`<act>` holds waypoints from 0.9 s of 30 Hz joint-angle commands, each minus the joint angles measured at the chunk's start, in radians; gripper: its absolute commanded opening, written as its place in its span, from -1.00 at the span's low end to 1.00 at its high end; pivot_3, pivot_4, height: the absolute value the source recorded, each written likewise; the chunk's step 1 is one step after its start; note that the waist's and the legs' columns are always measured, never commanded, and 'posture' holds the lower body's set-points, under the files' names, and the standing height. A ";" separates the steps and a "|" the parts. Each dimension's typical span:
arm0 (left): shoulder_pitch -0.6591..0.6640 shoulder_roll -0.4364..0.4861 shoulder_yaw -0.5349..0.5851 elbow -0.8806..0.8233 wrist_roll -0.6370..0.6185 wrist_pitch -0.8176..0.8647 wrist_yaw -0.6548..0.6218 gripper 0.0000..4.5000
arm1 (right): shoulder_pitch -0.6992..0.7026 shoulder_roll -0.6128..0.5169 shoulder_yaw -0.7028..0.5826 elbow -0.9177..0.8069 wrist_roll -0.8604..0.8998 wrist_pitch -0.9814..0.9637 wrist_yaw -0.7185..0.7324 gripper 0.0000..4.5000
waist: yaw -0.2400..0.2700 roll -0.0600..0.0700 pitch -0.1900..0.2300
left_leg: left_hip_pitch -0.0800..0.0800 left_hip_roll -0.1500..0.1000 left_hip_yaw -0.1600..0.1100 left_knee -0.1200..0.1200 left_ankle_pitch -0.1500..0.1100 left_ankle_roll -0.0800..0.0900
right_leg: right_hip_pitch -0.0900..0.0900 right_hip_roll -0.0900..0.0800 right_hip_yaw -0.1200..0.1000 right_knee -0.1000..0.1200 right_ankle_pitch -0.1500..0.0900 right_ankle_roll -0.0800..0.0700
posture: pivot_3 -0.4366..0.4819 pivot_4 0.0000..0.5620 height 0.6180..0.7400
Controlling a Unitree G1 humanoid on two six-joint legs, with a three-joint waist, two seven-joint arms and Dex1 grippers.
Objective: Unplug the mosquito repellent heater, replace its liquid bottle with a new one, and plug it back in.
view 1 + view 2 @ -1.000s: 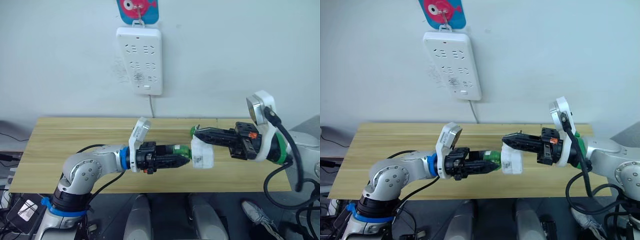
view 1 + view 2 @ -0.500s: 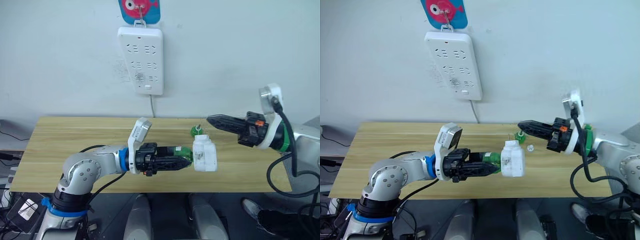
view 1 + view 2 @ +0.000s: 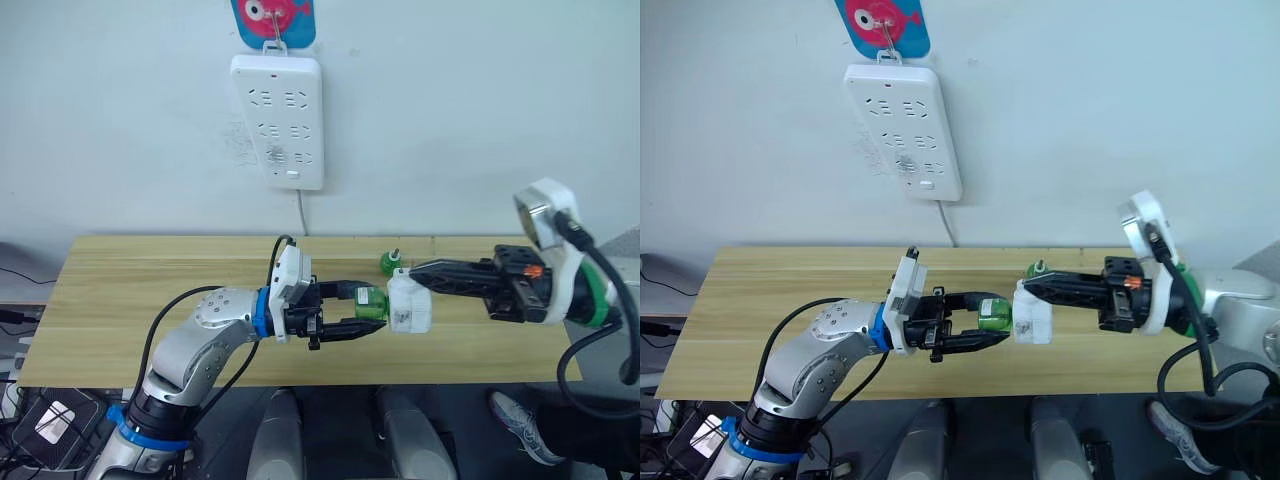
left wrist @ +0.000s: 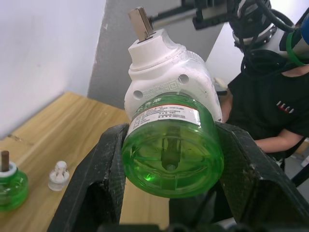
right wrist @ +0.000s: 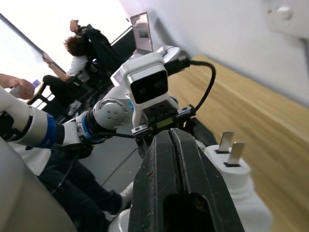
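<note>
Above the table's (image 3: 120,300) front half, left gripper (image 3: 362,316) clamps the green bottle (image 3: 369,303) seated in the heater (image 3: 410,307), long axis lying horizontal toward the right gripper (image 3: 420,268), fingers pressed together, tips touching the heater's upper far side.

The right end effector (image 5: 179,145) has its two black fingers pressed together, lying just beside the white mosquito repellent heater (image 5: 236,188), whose two metal prongs stick up. Beyond it the left end effector (image 5: 159,126) faces back, above the wooden desk (image 5: 260,121). A person (image 5: 79,53) sits far behind.
</note>
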State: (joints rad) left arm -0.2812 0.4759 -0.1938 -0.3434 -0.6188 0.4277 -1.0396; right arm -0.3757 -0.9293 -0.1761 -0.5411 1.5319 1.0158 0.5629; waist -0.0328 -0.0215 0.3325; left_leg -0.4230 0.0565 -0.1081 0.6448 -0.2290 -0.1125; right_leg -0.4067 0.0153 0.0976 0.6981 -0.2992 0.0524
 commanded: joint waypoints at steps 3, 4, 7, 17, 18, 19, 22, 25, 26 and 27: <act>-0.002 -0.017 -0.027 -0.029 0.034 -0.083 -0.048 0.05 | -0.028 -0.007 0.027 0.043 -0.045 0.016 0.046 -1.00 | 0.000 0.000 0.000 | 0.000 0.000 0.000 0.000 0.000 0.000 | 0.000 0.000 0.000 0.000 0.000 0.000 | -0.16 -0.01 1.00; 0.003 -0.018 -0.032 -0.038 0.037 -0.089 -0.054 0.05 | -0.040 -0.003 0.037 0.059 -0.055 0.020 0.053 -1.00 | 0.000 0.000 0.000 | 0.000 0.000 0.000 0.000 0.000 0.000 | 0.000 0.000 0.000 0.000 0.000 0.000 | -0.16 -0.01 1.00; 0.021 -0.016 -0.049 -0.054 0.063 -0.137 -0.080 0.05 | -0.067 0.004 0.057 0.090 -0.080 0.032 0.075 -1.00 | 0.000 0.000 0.000 | 0.000 0.000 0.000 0.000 0.000 0.000 | 0.000 0.000 0.000 0.000 0.000 0.000 | -0.15 -0.01 1.00; 0.026 -0.019 -0.058 -0.058 0.075 -0.167 -0.091 0.04 | -0.094 0.023 0.077 0.140 -0.160 0.061 0.139 -1.00 | 0.000 0.000 0.000 | 0.000 0.000 0.000 0.000 0.000 0.000 | 0.000 0.000 0.000 0.000 0.000 0.000 | -0.13 -0.02 1.00; 0.024 -0.017 -0.060 -0.058 0.079 -0.172 -0.096 0.04 | -0.094 0.026 0.076 0.141 -0.165 0.063 0.141 -1.00 | 0.000 0.000 0.000 | 0.000 0.000 0.000 0.000 0.000 0.000 | 0.000 0.000 0.000 0.000 0.000 0.000 | -0.13 -0.02 1.00; 0.024 -0.017 -0.061 -0.058 0.081 -0.173 -0.097 0.04 | -0.093 0.029 0.074 0.141 -0.168 0.065 0.142 -1.00 | 0.000 0.000 0.000 | 0.000 0.000 0.000 0.000 0.000 0.000 | 0.000 0.000 0.000 0.000 0.000 0.000 | -0.13 -0.02 1.00; 0.024 -0.018 -0.059 -0.058 0.082 -0.167 -0.092 0.04 | -0.091 0.040 0.066 0.136 -0.170 0.070 0.141 -1.00 | 0.000 0.000 0.000 | 0.000 0.000 0.000 0.000 0.000 0.000 | 0.000 0.000 0.000 0.000 0.000 0.000 | -0.13 -0.03 1.00; 0.022 -0.020 -0.055 -0.046 0.089 -0.151 -0.069 0.03 | -0.092 0.041 0.018 0.127 -0.119 0.071 0.100 -1.00 | 0.000 0.000 0.000 | 0.000 0.000 0.000 0.000 0.000 0.000 | 0.000 0.000 0.000 0.000 0.000 0.000 | -0.13 -0.03 1.00; 0.018 -0.032 -0.042 -0.037 0.074 -0.118 -0.033 0.03 | -0.084 0.036 -0.010 0.127 -0.080 0.072 0.086 -1.00 | 0.000 0.000 0.000 | 0.000 0.000 0.000 0.000 0.000 0.000 | 0.000 0.000 0.000 0.000 0.000 0.000 | -0.13 -0.03 1.00; 0.017 -0.042 -0.029 -0.030 0.061 -0.091 -0.002 0.03 | -0.070 0.032 -0.040 0.122 -0.046 0.068 0.073 -1.00 | 0.002 0.000 0.000 | 0.000 0.000 0.000 0.000 0.000 0.000 | 0.000 0.000 0.000 0.000 0.000 0.000 | -0.13 -0.03 1.00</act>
State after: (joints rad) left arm -0.2578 0.4511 -0.2455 -0.3489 -0.5293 0.3127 -1.0813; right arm -0.4491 -0.8827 -0.1435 -0.3886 1.4158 1.0886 0.6485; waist -0.0311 -0.0215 0.3325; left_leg -0.4234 0.0564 -0.1085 0.6447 -0.2292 -0.1123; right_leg -0.4068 0.0152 0.0972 0.6980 -0.2992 0.0524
